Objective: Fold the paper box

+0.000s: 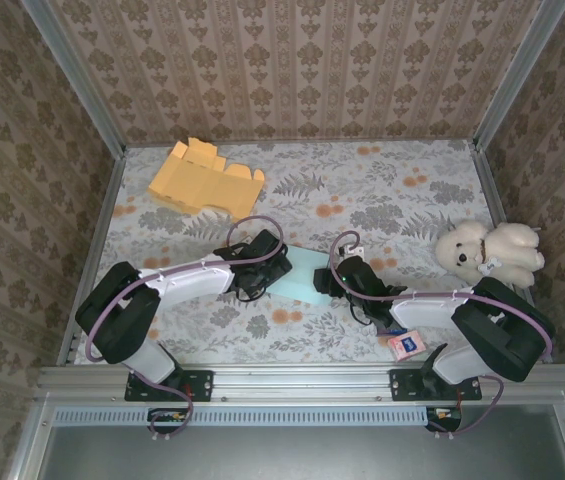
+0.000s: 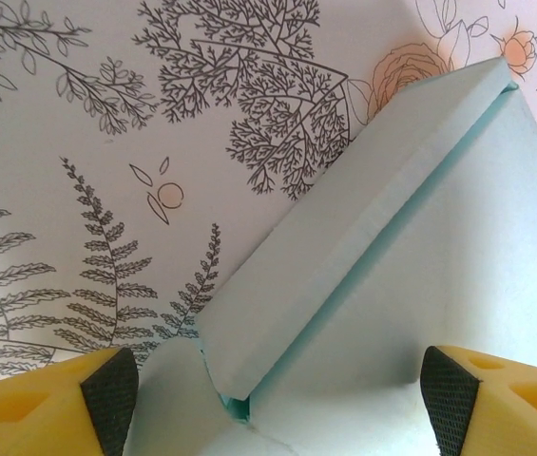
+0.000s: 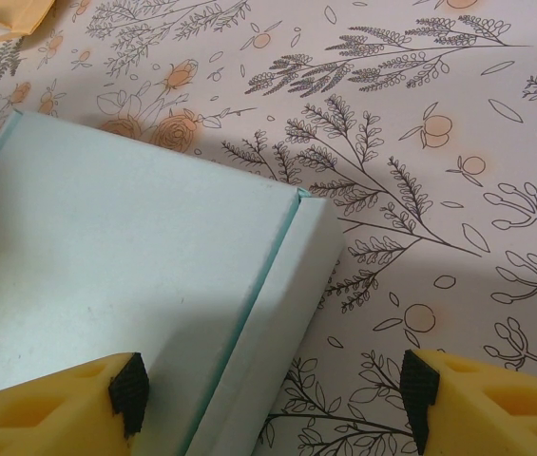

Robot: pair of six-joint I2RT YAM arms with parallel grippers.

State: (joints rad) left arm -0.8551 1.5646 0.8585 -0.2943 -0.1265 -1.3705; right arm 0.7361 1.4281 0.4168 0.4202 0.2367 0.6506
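Observation:
The light blue paper box [image 1: 300, 275] lies on the flowered table between my two grippers. My left gripper [image 1: 265, 262] is at its left end. In the left wrist view that gripper [image 2: 278, 399] is open, its black pads [image 2: 108, 394] wide apart astride a corner where a folded-up side wall [image 2: 344, 237] meets the flat panel. My right gripper [image 1: 347, 276] is at the box's right end. In the right wrist view it [image 3: 273, 394] is open over the box's right side wall [image 3: 282, 304], with one pad [image 3: 127, 389] above the panel and the other above the tablecloth.
A flat orange box blank [image 1: 202, 178] lies at the back left. At the right edge sits a white teddy bear [image 1: 487, 252]. A small pink card [image 1: 408, 343] lies near the right arm's base. Patterned walls close in the table on three sides.

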